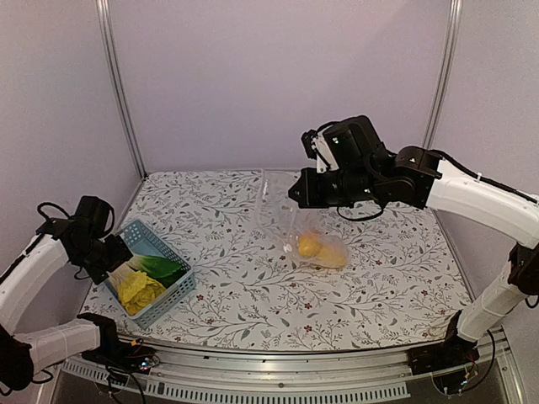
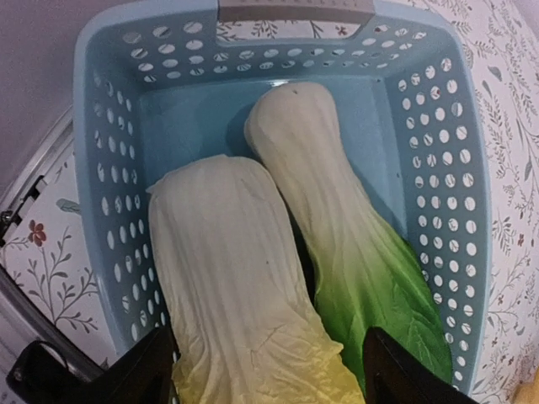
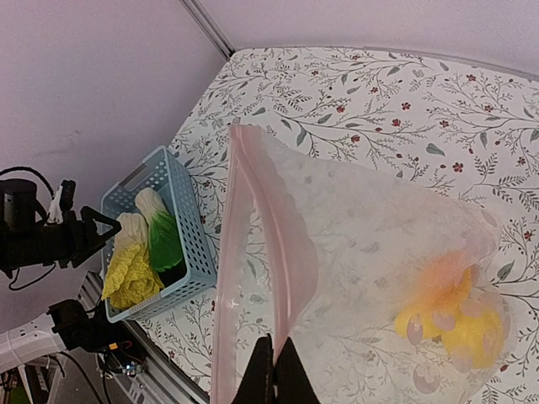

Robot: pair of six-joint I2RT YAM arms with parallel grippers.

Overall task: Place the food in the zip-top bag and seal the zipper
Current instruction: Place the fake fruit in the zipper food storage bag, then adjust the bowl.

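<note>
Left wrist view shows the left gripper (image 2: 269, 380) with its jaws apart above the light-blue slotted basket (image 2: 99, 168), its fingers straddling the leafy end of the pale-yellow napa cabbage (image 2: 226, 278). That cabbage lies against the dark-green bok choy (image 2: 341, 231). The step in hand looks like picking up the cabbage. To do it well, the fingers should come down on either side of the cabbage alone, without catching the bok choy, and lift it straight up clear of the basket wall. The right gripper (image 3: 274, 372) is clamped on the mouth edge of the clear zip-top bag (image 3: 362, 227), holding it up over the floral table (image 1: 396, 278), well apart from the basket. The bag is crinkly, with a pinkish zipper (image 3: 226, 278) gaping along its mouth. A round yellow fruit (image 3: 472, 332) and an orange fruit (image 3: 442, 282) rest at its bottom.
</note>
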